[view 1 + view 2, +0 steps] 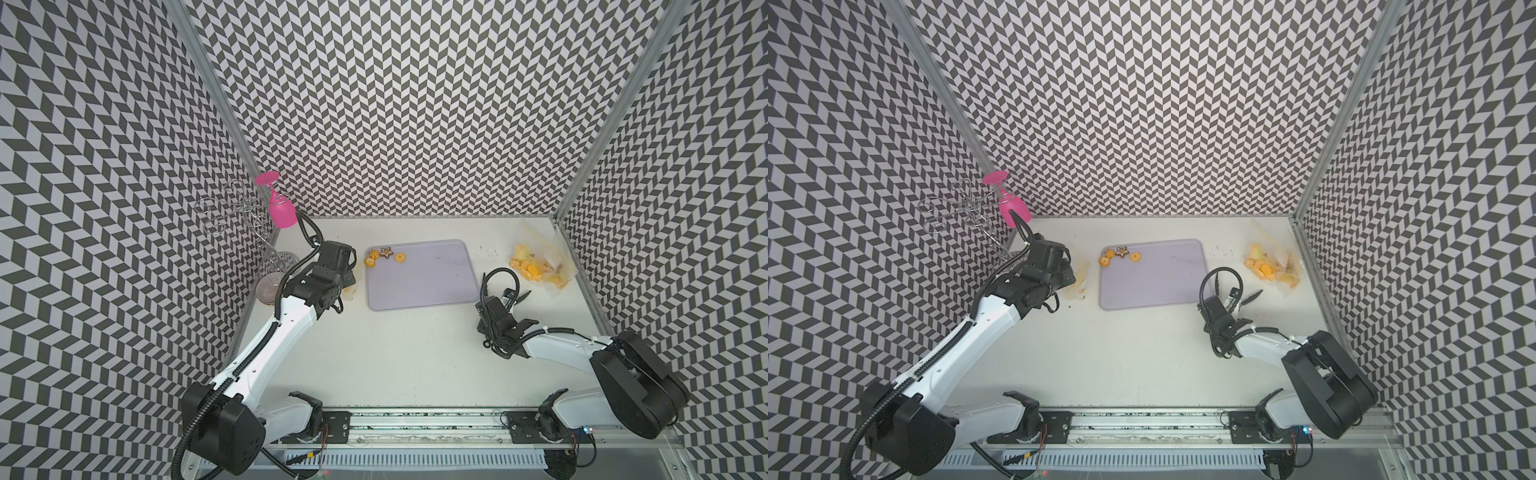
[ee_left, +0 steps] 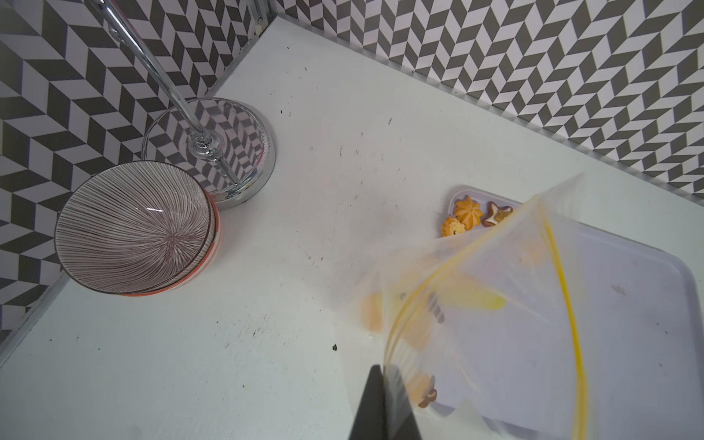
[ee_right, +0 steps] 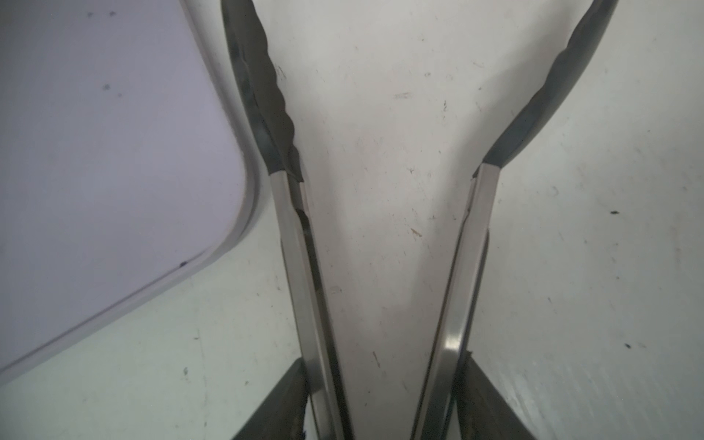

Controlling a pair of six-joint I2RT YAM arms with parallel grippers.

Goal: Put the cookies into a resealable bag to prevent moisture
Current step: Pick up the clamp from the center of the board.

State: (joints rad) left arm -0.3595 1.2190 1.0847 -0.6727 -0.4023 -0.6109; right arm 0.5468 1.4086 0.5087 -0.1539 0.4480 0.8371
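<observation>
Three cookies [image 1: 388,254] lie in the far left corner of the lilac tray [image 1: 436,286]; the left wrist view shows them [image 2: 468,211] beyond the bag. My left gripper [image 2: 384,371] is shut on the rim of a clear resealable bag [image 2: 495,304] with a yellow zip, just left of the tray. Blurred orange cookies [image 2: 423,388] show through the bag's film. My right gripper [image 3: 384,360] is shut on metal tongs [image 3: 301,236], right of the tray. The tongs' black tips [image 1: 524,294] stand spread, with nothing between them.
A striped bowl [image 2: 133,228] and a wire glass rack's mirrored base [image 2: 228,152] stand in the back left corner, with a pink glass [image 1: 278,208] hanging above. A crumpled clear bag with more orange pieces [image 1: 536,266] lies at the back right. Patterned walls close three sides.
</observation>
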